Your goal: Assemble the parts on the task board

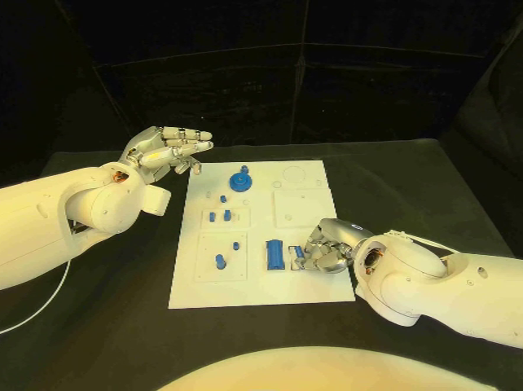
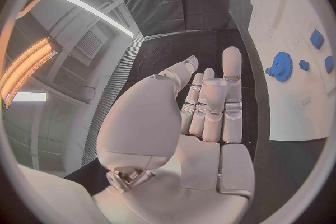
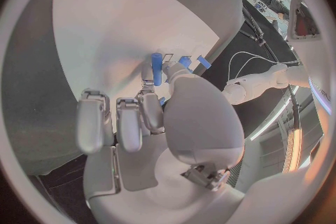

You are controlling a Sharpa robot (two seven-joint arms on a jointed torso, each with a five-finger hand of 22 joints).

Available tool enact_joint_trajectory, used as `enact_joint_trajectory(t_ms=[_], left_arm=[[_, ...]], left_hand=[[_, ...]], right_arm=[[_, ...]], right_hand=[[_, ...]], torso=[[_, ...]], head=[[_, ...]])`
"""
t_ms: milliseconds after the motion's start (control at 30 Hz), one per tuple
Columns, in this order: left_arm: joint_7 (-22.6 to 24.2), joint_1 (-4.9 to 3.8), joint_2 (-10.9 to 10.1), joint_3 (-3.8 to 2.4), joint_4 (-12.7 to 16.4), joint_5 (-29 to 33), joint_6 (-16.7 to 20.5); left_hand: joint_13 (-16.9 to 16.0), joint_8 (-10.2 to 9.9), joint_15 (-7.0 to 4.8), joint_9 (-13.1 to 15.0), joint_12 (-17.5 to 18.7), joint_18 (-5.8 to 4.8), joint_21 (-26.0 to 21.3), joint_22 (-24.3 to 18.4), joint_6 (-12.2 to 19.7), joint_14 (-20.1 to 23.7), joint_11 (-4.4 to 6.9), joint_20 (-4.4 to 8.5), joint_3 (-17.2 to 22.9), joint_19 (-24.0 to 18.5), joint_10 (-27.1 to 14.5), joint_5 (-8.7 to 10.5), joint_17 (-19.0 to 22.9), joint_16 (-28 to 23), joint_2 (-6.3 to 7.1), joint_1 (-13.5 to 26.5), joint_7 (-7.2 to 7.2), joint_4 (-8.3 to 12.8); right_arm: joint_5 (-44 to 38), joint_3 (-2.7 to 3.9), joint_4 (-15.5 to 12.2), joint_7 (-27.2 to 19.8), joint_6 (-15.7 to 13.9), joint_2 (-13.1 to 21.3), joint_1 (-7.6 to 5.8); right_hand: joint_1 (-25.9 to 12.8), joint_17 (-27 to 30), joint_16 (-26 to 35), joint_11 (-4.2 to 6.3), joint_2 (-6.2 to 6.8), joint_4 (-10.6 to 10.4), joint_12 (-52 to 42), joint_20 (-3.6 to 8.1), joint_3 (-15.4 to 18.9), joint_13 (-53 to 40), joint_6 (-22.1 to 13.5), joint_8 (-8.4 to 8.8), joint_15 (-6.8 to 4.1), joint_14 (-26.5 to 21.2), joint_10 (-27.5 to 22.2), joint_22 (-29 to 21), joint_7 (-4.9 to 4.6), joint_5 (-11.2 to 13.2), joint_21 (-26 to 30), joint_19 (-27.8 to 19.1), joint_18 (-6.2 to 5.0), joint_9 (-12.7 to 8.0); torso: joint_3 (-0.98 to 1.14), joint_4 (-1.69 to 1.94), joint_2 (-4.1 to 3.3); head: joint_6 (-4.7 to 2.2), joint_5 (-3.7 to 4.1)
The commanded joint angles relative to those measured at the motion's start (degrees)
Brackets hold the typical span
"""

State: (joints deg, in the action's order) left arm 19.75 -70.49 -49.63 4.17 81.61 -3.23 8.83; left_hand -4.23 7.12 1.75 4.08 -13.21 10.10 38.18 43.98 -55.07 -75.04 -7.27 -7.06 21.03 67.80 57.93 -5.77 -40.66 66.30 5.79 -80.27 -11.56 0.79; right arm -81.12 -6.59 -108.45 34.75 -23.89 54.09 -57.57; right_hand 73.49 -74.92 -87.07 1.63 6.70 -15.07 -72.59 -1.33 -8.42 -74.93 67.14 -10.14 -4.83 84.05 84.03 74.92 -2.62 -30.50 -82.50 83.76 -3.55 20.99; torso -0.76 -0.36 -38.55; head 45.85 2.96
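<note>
Held above the near right part of the task board (image 1: 309, 289), the right robot hand (image 1: 324, 247) has its fingers curled down over a small blue part (image 1: 295, 259); the right wrist view shows blue pieces at its fingertips (image 3: 155, 70), but whether it actually grips one I cannot tell. Just beside this robot hand, toward the board's middle, a long blue block (image 1: 274, 254) lies flat. The left robot hand (image 1: 168, 150) hangs above the black bench (image 1: 415, 175), just off the board's far left corner, holding nothing, its fingers (image 2: 231, 75) straight and close together. Near that robot hand, a blue gear (image 1: 240, 179) stands on the board, and several smaller blue pegs (image 1: 221, 216) sit between the two robot hands.
</note>
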Motion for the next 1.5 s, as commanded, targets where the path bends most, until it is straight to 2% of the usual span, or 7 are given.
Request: enact_joint_trajectory(t_ms=[33,333,533,667,967,1267,1500], left_arm=[[0.2,-0.08,0.0,-0.04,0.1,0.2,-0.6],[0.1,-0.08,0.0,-0.04,0.1,0.2,-0.7],[-0.1,-0.08,-0.2,-0.03,0.2,0.2,-0.8],[-0.1,-0.08,-0.4,-0.02,0.1,0.2,-0.8],[-0.2,-0.08,-0.4,0.02,0.2,0.2,-0.9],[-0.3,-0.08,-0.4,0.06,0.2,0.2,-1.0],[-0.4,-0.08,-0.5,0.07,0.2,0.2,-1.1]], left_hand=[[0.1,0.3,0.26,0.0,-0.3,0.39,-0.4,-0.1,0.4,0.2,-0.10,-0.53,-0.1,0.0,-0.3,-0.21,0.1,0.3,-0.20,0.4,0.04,0.2],[0.1,0.3,0.26,0.0,-0.3,0.39,-0.4,-0.1,0.4,0.2,-0.10,-0.53,-0.1,0.0,-0.3,-0.21,0.1,0.3,-0.20,0.4,0.04,0.2],[0.1,0.4,0.25,0.0,-0.5,0.39,-0.4,-0.1,0.5,0.2,-0.10,-0.53,0.0,0.0,-0.4,-0.21,0.2,0.4,-0.23,0.3,0.04,0.3],[0.1,0.4,0.25,0.0,-0.5,0.39,-0.4,-0.1,0.5,0.2,-0.10,-0.53,0.0,0.0,-0.4,-0.21,0.2,0.4,-0.23,0.3,0.04,0.3],[0.1,0.4,0.26,0.0,-0.5,0.39,-0.4,-0.1,0.5,0.2,-0.11,-0.53,0.0,0.0,-0.5,-0.21,0.2,0.3,-0.21,0.3,0.07,0.3],[0.1,0.4,0.26,0.0,-0.5,0.39,-0.4,-0.1,0.5,0.3,-0.11,-0.53,0.0,0.0,-0.5,-0.21,0.3,0.3,-0.21,0.3,0.08,0.4],[0.1,0.4,0.26,0.0,-0.5,0.39,-0.4,-0.1,0.5,0.3,-0.11,-0.53,0.0,0.0,-0.5,-0.21,0.3,0.3,-0.20,0.3,0.08,0.4]], right_arm=[[1.4,-0.02,-0.3,-0.1,-1.3,-0.1,-0.03],[1.0,-0.02,-0.7,-0.2,-4.1,-0.1,-0.03],[0.9,-0.02,-0.8,-0.2,-4.8,-0.1,-0.03],[0.9,-0.01,-0.8,-0.2,-4.9,-0.2,-0.03],[0.9,-0.01,-0.6,-0.2,-3.5,-0.4,-0.03],[0.4,-0.01,-0.3,0.0,-0.3,-0.4,-0.04],[-0.2,-0.01,-0.2,0.1,0.3,-0.6,-0.04]], right_hand=[[-0.6,-11.1,-0.4,0.14,-0.09,0.0,0.0,0.24,0.4,-4.3,0.4,-0.11,-0.48,5.1,0.9,2.2,0.05,-0.4,-0.3,0.7,0.71,0.1],[-1.2,-11.5,-0.7,0.33,-0.32,-0.4,-0.2,0.34,1.0,-4.4,0.9,-0.43,-0.60,5.2,1.0,2.4,0.29,-1.1,-0.5,0.8,0.76,0.4],[-1.9,-11.4,-0.7,0.38,-0.45,-0.8,0.1,0.41,1.5,-4.2,0.9,-0.55,-0.67,5.2,1.1,2.4,0.33,-1.5,-0.5,0.8,0.76,0.7],[-2.4,-11.4,-0.6,0.43,-0.55,-1.0,0.1,0.48,2.5,-4.2,0.8,-0.62,-0.72,5.2,1.1,2.5,0.38,-3.3,-0.5,0.8,0.77,1.0],[-3.2,-11.3,-0.6,0.37,-0.71,-1.3,0.2,0.48,3.4,-4.2,0.7,-0.63,-0.69,5.2,1.1,2.5,0.31,-3.4,-0.5,0.8,0.77,1.2],[-3.0,-11.3,-0.6,0.42,-0.96,-1.2,0.4,0.48,3.5,-4.1,0.8,-0.69,-0.70,5.2,1.0,2.5,0.41,-3.3,-0.5,0.8,0.78,1.3],[-3.0,-11.3,-0.6,0.43,-1.00,-1.1,0.4,0.48,3.5,-4.0,0.8,-0.71,-0.71,5.2,1.0,2.5,0.42,-3.2,-0.5,0.8,0.77,1.4]], torso=[[-0.01,0.01,-0.04],[0.00,-0.01,-0.02],[0.03,0.05,-0.02],[0.04,0.12,0.01],[-0.03,-0.04,0.05],[-0.05,0.05,0.03],[-0.02,0.01,0.02]], head=[[-0.02,-0.02],[0.05,0.01],[0.25,0.03],[0.24,-0.02],[0.38,-0.09],[0.42,-0.15],[0.36,-0.17]])
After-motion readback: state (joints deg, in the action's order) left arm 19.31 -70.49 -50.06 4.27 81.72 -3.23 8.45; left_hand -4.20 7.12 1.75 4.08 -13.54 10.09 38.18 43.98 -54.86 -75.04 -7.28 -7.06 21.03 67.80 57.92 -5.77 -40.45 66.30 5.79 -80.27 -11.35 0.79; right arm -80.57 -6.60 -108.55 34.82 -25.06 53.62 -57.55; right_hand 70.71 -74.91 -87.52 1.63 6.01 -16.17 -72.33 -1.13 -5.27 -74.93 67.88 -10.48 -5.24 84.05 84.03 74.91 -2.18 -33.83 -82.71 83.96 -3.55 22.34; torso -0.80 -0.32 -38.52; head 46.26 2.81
